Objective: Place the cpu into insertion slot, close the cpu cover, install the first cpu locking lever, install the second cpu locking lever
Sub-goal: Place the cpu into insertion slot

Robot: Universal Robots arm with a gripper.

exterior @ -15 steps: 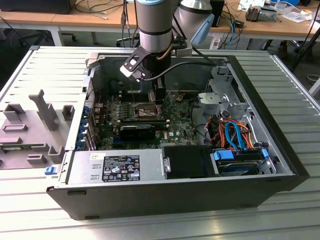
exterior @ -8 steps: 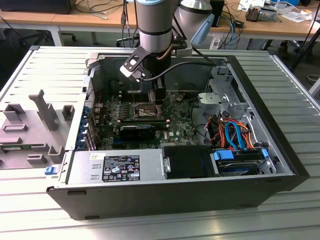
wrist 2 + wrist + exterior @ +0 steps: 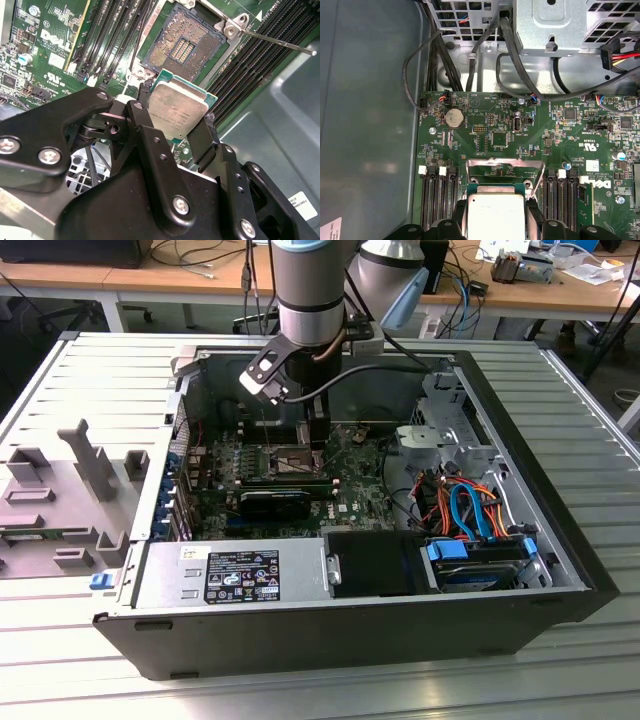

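My gripper (image 3: 175, 119) is shut on the cpu (image 3: 177, 107), a flat square chip with a dull silver top and a green edge, gripped by two opposite sides between black fingers (image 3: 144, 112). Just beyond the chip, the insertion slot (image 3: 182, 45) lies uncovered, its dark contact field showing. A thin lever rod (image 3: 280, 42) sticks out from the slot's corner. In the first wrist view the cpu (image 3: 495, 210) hangs in front of the raised cpu cover (image 3: 505, 162), a silver frame. In the exterior view the gripper (image 3: 305, 445) hovers over the slot (image 3: 288, 462) on the motherboard.
Long black memory slots (image 3: 115, 35) flank the socket on both sides. The open case holds a power supply (image 3: 225, 575) at the front, a metal drive cage (image 3: 450, 425) and coloured cables (image 3: 470, 510) on the exterior view's right. Black cables (image 3: 435, 55) loop near the board's edge.
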